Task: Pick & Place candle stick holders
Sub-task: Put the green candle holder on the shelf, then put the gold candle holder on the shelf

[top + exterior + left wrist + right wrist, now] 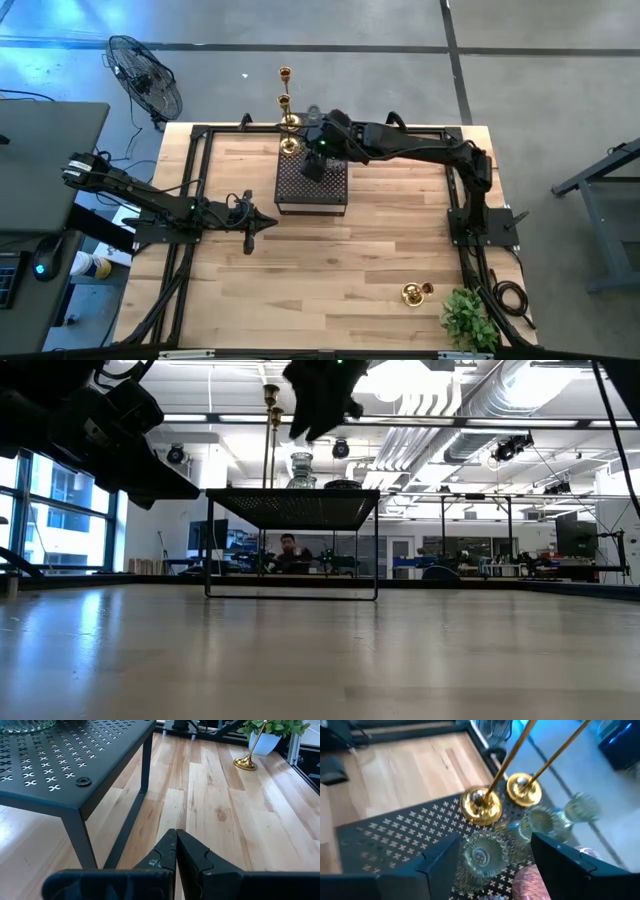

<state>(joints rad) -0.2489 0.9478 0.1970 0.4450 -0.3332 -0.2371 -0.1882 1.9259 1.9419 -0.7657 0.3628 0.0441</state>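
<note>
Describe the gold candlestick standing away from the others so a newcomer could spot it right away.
Find the leafy green plant at the wooden table's corner beside the right arm's base. Just beside it stands a gold candlestick on the bare wood. Unlike the two tall gold candlesticks upright on the dark perforated stand, it is alone.

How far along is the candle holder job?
Mostly done: two gold candlesticks and several glass cups stand on the dark perforated stand. In hand: the right gripper is open over the cups. Left: one gold candlestick stands by the plant. The left gripper waits shut beside the stand.
</note>
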